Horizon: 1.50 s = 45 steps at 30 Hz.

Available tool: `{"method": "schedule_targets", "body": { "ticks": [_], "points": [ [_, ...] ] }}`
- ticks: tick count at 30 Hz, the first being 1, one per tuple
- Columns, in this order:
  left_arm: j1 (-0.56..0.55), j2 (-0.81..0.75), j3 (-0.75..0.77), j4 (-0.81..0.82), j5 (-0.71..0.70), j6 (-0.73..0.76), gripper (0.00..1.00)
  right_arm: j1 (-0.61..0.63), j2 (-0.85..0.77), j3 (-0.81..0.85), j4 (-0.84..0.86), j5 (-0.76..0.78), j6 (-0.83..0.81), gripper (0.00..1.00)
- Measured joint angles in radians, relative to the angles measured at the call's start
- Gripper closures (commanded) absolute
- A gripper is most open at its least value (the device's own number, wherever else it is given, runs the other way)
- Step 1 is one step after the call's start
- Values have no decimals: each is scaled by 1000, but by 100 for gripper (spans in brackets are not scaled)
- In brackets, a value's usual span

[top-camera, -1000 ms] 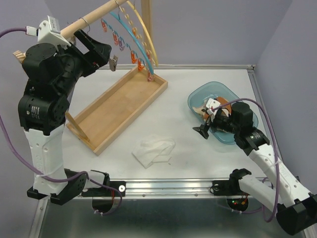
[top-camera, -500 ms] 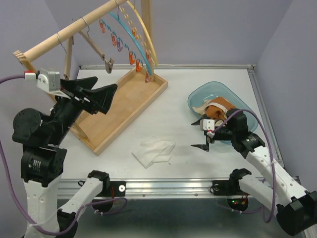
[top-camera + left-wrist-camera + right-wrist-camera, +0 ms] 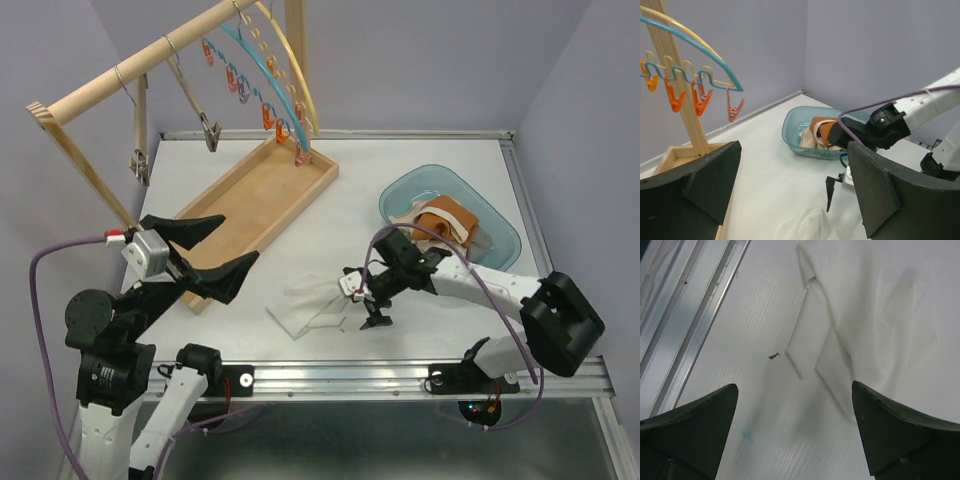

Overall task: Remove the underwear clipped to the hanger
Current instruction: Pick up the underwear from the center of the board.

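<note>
We are finding every clip on the hanger [image 3: 265, 80] bare, so the unclipping looks done. The rust-orange pair [image 3: 447, 215] is lying in the blue tub [image 3: 500, 232]. The white underwear [image 3: 305, 308] is lying on the counter [image 3: 400, 150]; our right pincer [image 3: 363, 297] is hovering at its edge, spread wide and empty, as is our left pincer [image 3: 235, 240].

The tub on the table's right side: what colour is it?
The tub is translucent blue; the top external view shows it best.
</note>
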Motion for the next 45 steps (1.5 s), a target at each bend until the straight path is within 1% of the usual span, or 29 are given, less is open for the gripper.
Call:
{"method": "schedule_targets", "body": {
  "ticks": [2, 5, 10, 13, 14, 17, 18, 20, 21, 24, 30, 32, 35, 38, 40, 42, 45],
  "points": [
    [0, -48, -40, 10, 17, 14, 1, 63, 91, 68, 8, 60, 0, 0],
    [0, -146, -121, 40, 33, 28, 1, 130, 186, 137, 18, 137, 13, 0],
    [0, -243, -243, 58, 38, 51, 1, 189, 311, 238, 30, 253, 62, 0],
    [0, -265, -302, 58, 40, 67, 1, 212, 387, 300, 48, 325, 106, 7],
    [0, -266, -315, 61, 42, 71, 1, 218, 409, 315, 52, 349, 121, 15],
    [0, -267, -350, 70, 43, 81, 1, 230, 444, 340, 58, 386, 170, 30],
    [0, -268, -366, 77, 45, 85, 1, 235, 446, 346, 58, 399, 183, 46],
    [0, -269, -386, 81, 47, 91, 1, 244, 447, 350, 63, 426, 210, 65],
    [0, -272, -400, 90, 48, 95, 1, 245, 447, 350, 64, 443, 225, 81],
    [0, -288, -439, 101, 49, 98, 1, 251, 444, 350, 66, 471, 254, 99],
    [0, -362, -506, 142, 50, 103, 1, 248, 397, 348, 39, 548, 283, 100],
    [0, -400, -531, 151, 53, 103, 1, 234, 342, 341, 14, 562, 280, 99],
    [0, -423, -544, 164, 55, 105, 1, 172, 245, 325, -10, 539, 283, 99],
    [0, -425, -551, 176, 26, 91, 1, 39, 145, 325, -16, 503, 301, 100],
    [0, -425, -557, 178, 2, 79, 1, -80, 71, 325, -16, 473, 322, 100],
    [0, -425, -562, 178, -13, 71, 1, -172, 11, 325, -18, 451, 339, 100],
    [0, -425, -568, 179, -32, 63, 1, -275, -68, 326, -18, 420, 370, 100]
  ]
}}
